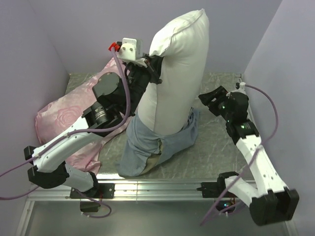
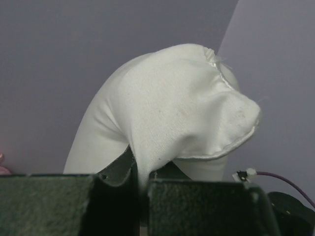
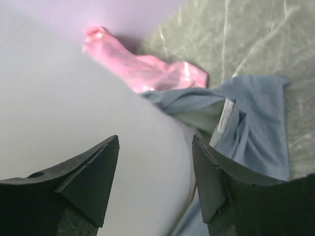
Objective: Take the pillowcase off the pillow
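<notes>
Two pincers: the left pincer [image 2: 142,183] is clenching a pinch of white cloth on the pillow [image 1: 177,73]; the right pincer [image 3: 155,141] is standing released, jaws wide, just beside the pillow's lower flank
Pillow: is standing almost upright, hanging from the left grip, its lower end sitting inside the pillowcase [image 1: 147,147]
Pillowcase: is lying bunched around the pillow's foot on the counter [image 1: 221,157], with tan lining showing at the mouth
Handling: both are looking soft and light; the pillow is sagging and bulging under the pinch, so it will likely bend rather than lift as one piece; the matte weave should be giving good purchase
Where to hold: probably a fold of blue-grey cloth at the mouth rim on the right side, taking the cover only, not the stuffing behind
Edges: the near counter edge is lying just beside the bunched cover; walls [image 1: 280,59] are closing in on three sides
Open room: bare counter is showing to the right of the cover; the pink pillow [image 1: 64,118] is filling the left
</notes>
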You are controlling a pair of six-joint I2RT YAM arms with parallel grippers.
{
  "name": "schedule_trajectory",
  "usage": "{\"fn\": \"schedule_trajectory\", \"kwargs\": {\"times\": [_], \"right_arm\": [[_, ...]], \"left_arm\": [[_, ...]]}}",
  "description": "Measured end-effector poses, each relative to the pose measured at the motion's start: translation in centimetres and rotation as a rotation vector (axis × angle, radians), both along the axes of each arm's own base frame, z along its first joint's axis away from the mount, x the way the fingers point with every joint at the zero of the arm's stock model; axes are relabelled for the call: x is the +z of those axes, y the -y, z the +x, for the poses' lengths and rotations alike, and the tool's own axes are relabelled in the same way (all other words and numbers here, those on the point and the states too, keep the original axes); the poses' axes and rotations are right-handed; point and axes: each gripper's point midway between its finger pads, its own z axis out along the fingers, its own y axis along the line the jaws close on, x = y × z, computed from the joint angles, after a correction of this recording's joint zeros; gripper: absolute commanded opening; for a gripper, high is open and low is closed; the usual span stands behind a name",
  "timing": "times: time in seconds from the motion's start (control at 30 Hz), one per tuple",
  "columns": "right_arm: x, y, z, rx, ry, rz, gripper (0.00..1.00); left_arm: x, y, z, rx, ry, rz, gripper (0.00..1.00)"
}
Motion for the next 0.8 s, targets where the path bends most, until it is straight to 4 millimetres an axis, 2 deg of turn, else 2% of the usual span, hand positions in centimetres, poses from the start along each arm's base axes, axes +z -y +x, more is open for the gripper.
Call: {"fn": "schedule_trajectory", "kwargs": {"times": [0.1, 0.33, 0.4, 0.43, 0.57, 0.7, 0.8], "right_arm": [[2.7, -0.1, -2.3, -0.006, 0.089, -0.017, 0.72], [10.1, -5.6, -8.5, 0.208, 0.376, -0.078, 0.77], [10.9, -6.4, -9.5, 0.246, 0.424, -0.099, 0.81], [11.2, -6.8, -10.1, 0.264, 0.449, -0.111, 0.9], [12.4, -8.0, -11.6, 0.307, 0.532, -0.17, 0.93], [13.3, -8.6, -11.7, 0.304, 0.571, -0.239, 0.96], [15.8, -8.3, -11.2, 0.257, 0.607, -0.284, 0.98]], "left_arm": [[-0.3, 0.4, 0.9, 0.037, -0.018, -0.004, 0.01], [-1.5, 2.2, 1.6, 0.021, -0.058, 0.009, 0.0], [-2.1, 3.0, 1.9, 0.001, -0.072, 0.014, 0.01], [-2.4, 3.4, 2.0, -0.009, -0.079, 0.019, 0.01], [-3.8, 5.7, 2.9, -0.06, -0.115, 0.038, 0.01], [-4.8, 7.6, 3.6, -0.104, -0.147, 0.053, 0.0], [-5.4, 8.6, 3.6, -0.142, -0.167, 0.056, 0.01]]}}
